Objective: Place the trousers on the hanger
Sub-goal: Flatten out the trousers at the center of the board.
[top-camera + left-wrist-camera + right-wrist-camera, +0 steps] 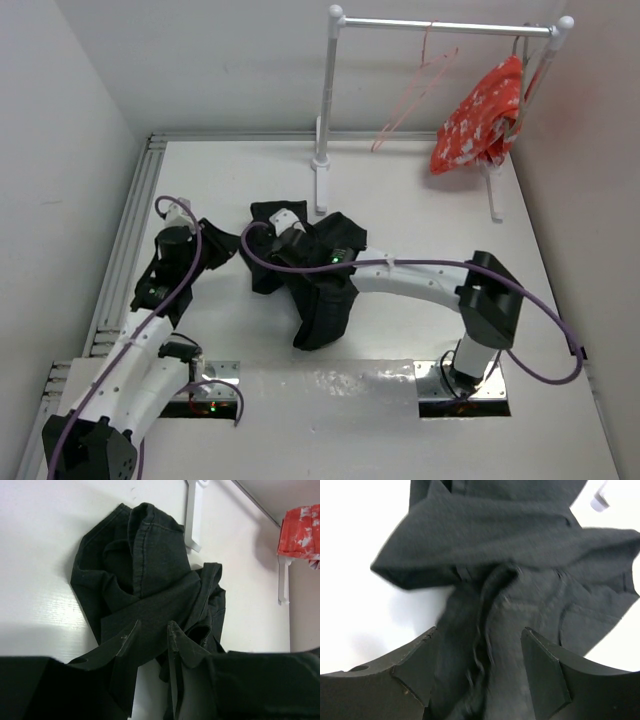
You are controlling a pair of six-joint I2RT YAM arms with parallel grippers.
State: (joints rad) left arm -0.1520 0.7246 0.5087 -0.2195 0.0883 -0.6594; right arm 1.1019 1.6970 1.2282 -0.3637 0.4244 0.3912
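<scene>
L hand (152, 630): near side of rail stand (327, 100), well left of its L post. Fingers apart, narrow gap, over L edge of trousers (325, 310). Nothing clamped afaict.
R hand (480, 637): just in front of stand's L post foot. Fingers wide apart, straddling a fabric ridge, not closed on it.
Trousers: crumpled heap on bench (420, 210), right in front of L post foot. Legs tangled, can't pick out waistband.
Hanger (415, 95): hooked on stand's top bar, just L of centre, bare.
Red-and-white cloth (480, 120): bar's R end, near hanger.
Step, imo: grasp/untangle stage, nothing lifted, task barely begun.
Next prob needs: close both hands on separate bits of cloth, lift + spread into one long fold, carry up to bar, feed over hanger's lower wire.
Risk: hanger swings, red cloth crowds it.
</scene>
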